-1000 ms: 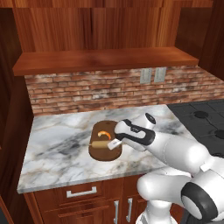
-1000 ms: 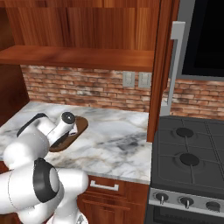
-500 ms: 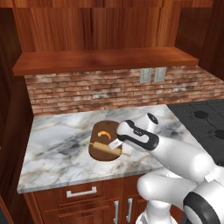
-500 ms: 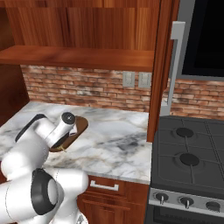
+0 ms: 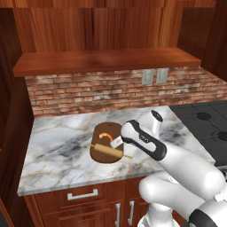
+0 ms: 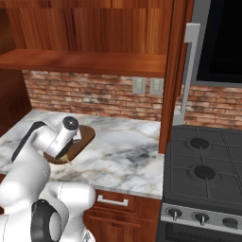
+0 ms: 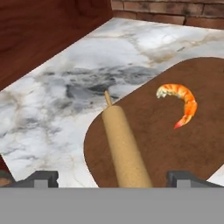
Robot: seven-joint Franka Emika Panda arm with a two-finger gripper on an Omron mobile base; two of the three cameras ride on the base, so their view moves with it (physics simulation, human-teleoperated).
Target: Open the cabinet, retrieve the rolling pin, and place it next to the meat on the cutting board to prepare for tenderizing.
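So the rolling pin (image 7: 124, 146) is lying flat on the cutting board (image 7: 175, 148), just beside the meat (image 7: 180, 103) but not touching it — there's a strip of bare board between them. One handle peg pokes out past the board's edge over the marble worktop (image 7: 65, 92). In the left base view the rolling pin (image 5: 106, 150) sits diagonally across the near part of the cutting board (image 5: 99, 156), with the meat (image 5: 105, 135) further back toward the brick wall (image 5: 88, 95).

The gripper (image 7: 113, 178) hangs right over the near end of the pin with its fingertips (image 7: 43, 178) spread wide, one on each side of the wood and clear of it — it's not gripping anything. From the left base view the gripper (image 5: 119, 142) is at the board's right side, low over the pin.

In the right base view the arm covers most of the cutting board (image 6: 85, 137), and the cabinet (image 6: 90, 28) hangs above the counter; I can't tell from here how its doors stand.
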